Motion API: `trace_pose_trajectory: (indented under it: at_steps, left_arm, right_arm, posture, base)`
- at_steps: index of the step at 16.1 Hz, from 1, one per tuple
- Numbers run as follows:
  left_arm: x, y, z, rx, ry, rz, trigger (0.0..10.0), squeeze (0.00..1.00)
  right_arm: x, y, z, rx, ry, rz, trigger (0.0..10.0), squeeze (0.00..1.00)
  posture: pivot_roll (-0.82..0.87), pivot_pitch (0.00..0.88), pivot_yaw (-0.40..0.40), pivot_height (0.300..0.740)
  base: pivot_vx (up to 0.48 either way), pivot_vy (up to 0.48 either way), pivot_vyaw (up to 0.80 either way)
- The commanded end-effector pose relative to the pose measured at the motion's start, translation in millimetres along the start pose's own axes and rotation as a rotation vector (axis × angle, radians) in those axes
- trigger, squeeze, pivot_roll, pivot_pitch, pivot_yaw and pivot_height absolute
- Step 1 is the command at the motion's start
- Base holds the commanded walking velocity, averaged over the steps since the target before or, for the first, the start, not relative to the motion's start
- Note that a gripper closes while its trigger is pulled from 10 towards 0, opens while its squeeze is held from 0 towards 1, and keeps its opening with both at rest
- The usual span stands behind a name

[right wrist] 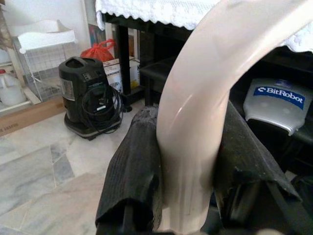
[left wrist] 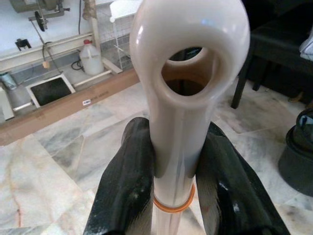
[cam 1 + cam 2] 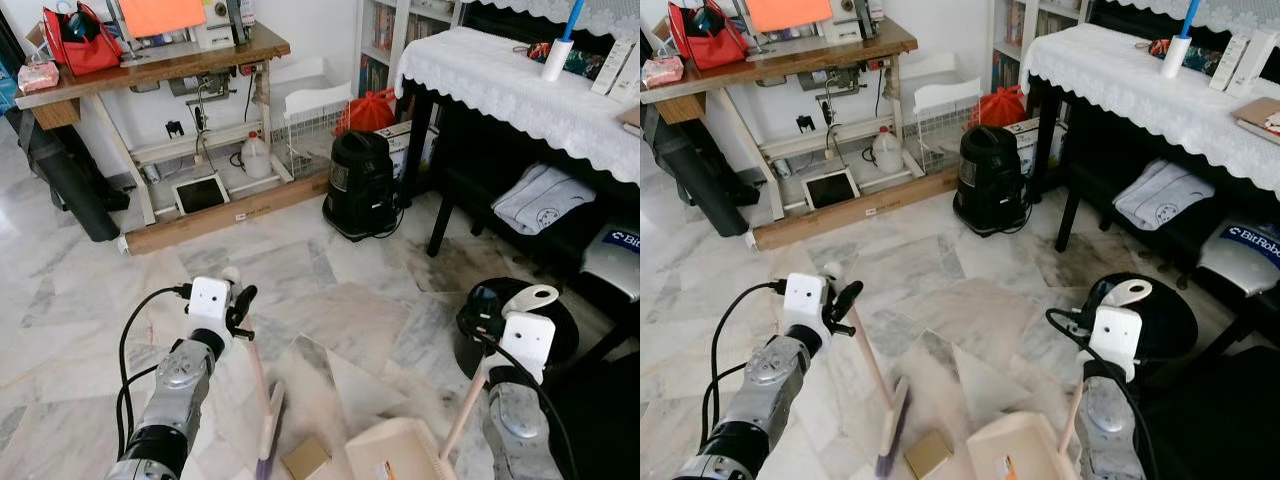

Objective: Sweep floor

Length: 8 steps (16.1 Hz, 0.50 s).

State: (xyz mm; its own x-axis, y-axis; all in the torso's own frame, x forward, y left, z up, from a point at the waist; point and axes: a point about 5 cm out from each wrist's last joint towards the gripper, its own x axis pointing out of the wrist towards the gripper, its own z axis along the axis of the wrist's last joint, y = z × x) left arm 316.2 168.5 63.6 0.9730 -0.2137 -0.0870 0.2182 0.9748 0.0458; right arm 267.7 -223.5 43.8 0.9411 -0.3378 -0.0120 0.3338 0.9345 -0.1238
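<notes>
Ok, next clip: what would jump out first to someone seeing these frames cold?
Probably the two tools held low in front: the left gripper has its jaws clamped on a cream broom handle, and the broom head rests on the marble floor beside a small cardboard piece. The right gripper grips the dustpan handle, with the dustpan just right of the cardboard.

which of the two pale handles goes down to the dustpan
The right pincer holds the dustpan handle, running to the dustpan; the left pincer holds the broom handle.
</notes>
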Motion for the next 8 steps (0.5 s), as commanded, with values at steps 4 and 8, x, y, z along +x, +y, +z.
trace_pose_trajectory:
  at_steps: [4,8]
  left_arm:
    - [-5.3,11.5,-2.2,0.032,0.015,0.044,10.0,0.00]
    - [-5.9,11.3,-2.4,0.033,0.016,0.051,10.0,0.00]
  right_arm:
    - [0.3,7.2,-2.0,-0.017,-0.010,-0.002,10.0,0.00]
    - [1.9,4.7,-4.2,-0.067,-0.019,-0.068,10.0,0.00]
  posture:
    - [-0.08,0.000,0.041,0.740]
    - [-0.07,0.000,0.041,0.740]
  base:
    - [0.000,0.000,0.00]
    - [0.000,0.000,0.00]
